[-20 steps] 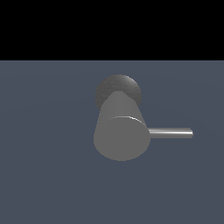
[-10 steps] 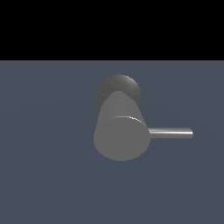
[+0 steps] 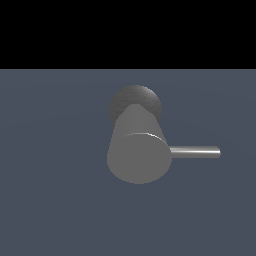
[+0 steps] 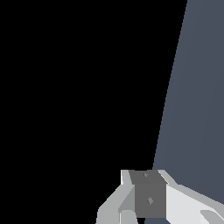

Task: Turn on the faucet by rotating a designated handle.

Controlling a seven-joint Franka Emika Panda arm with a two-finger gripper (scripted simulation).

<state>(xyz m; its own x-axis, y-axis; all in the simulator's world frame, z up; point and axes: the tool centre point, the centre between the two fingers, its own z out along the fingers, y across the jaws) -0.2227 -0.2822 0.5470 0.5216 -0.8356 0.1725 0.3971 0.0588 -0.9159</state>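
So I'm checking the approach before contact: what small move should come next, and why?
Probably bring the white gripper toward the thin grey metallic rod handle. That rod juts to the exterior view's right from the thick grey cylinder faucet, nothing touches it, and the wrist view shows neither.

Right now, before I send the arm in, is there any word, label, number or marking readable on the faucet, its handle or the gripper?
None: no text, label, number or sign shows in either view.
The thick plain grey cylinder faucet has a blank flat round face.
The thin straight grey metal rod handle is bare.
The white gripper carries only a plain dark grey panel, unlettered.
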